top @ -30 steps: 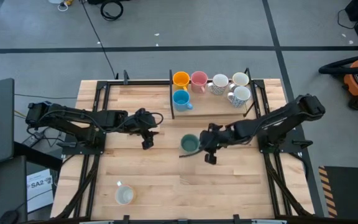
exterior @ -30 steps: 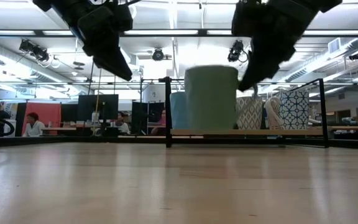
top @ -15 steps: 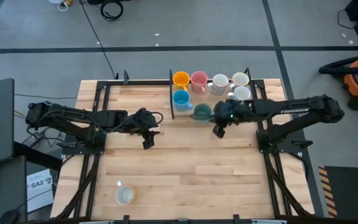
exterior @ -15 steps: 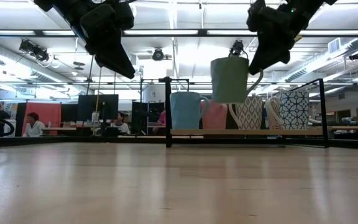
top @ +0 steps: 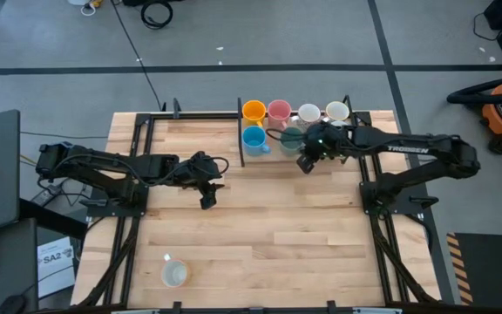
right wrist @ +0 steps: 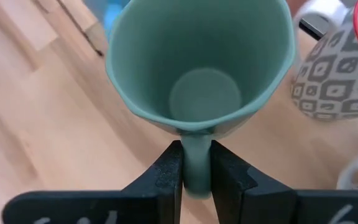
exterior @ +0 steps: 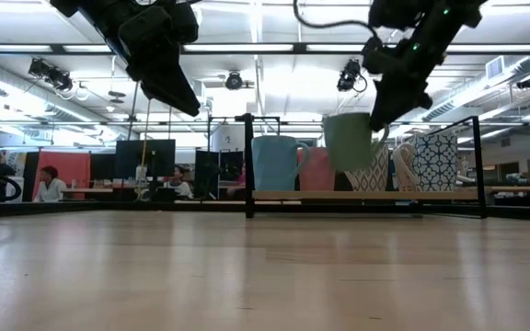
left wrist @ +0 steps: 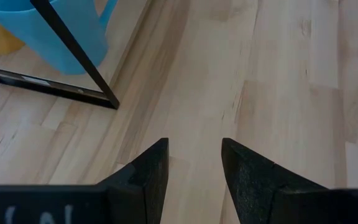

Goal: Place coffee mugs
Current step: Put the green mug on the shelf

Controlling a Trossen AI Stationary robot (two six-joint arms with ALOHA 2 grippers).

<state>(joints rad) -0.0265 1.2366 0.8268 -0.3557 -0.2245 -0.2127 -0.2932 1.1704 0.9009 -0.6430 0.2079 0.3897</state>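
Note:
In the high view my right gripper is shut on the teal-green mug. It holds the mug over the black-framed rack at the table's far edge, right of the light blue mug. The orange, pink and two white mugs stand on their bases along the rack's far row. One more white mug stands near the table's near left corner. My left gripper hovers open left of the middle, touching nothing. My right gripper pinches the teal-green mug's side handle between its two fingers, which lie on either flat side of the handle. The fingers slant down from the table's near right side. The mug hangs lifted clear above the rack floor, slightly tilted, mouth toward the wrist camera.
The rack's thin black posts and rails stand beside the held mug. Patterned white mugs sit close on its right. Bare wooden table lies between the arms and toward the near edge.
My right gripper has lifted the teal-green mug from the table's middle and carried it toward the far edge. It now hangs over the rack next to the light blue mug, lower than half a second ago. The gripper stayed shut on the handle.

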